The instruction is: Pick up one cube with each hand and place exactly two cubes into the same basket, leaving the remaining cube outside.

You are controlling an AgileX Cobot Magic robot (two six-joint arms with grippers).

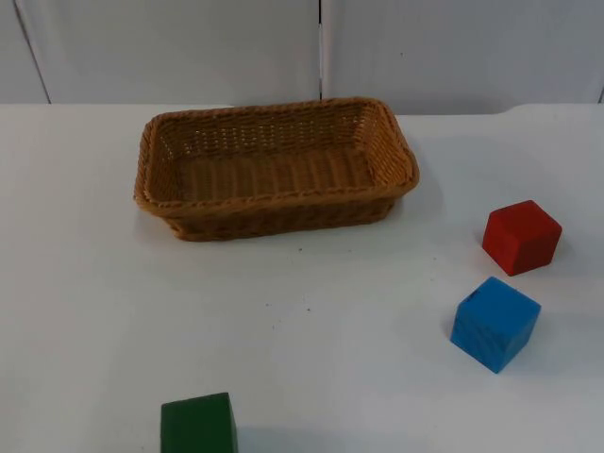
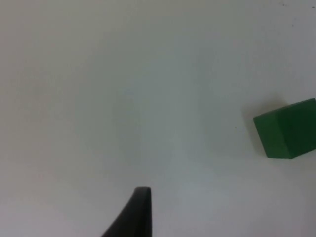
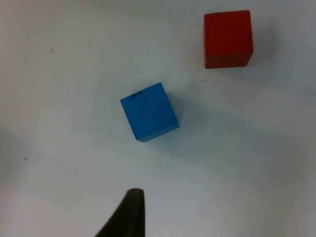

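A woven brown basket (image 1: 151,160) stands empty at the back middle of the table. At the right, a red cube (image 1: 521,236) lies on the table, with a blue cube (image 1: 494,323) just in front of it. A green cube (image 1: 198,427) rests at the front edge, left of centre. My left gripper (image 2: 136,215) hangs over bare table, well apart from the green cube (image 2: 288,129). My right gripper (image 3: 129,215) hovers above the table a short way from the blue cube (image 3: 149,111), and the red cube (image 3: 228,38) lies beyond that.
The white table top (image 1: 311,321) ends at a grey partition wall (image 1: 189,47) behind the basket. Open room lies between the basket and the cubes.
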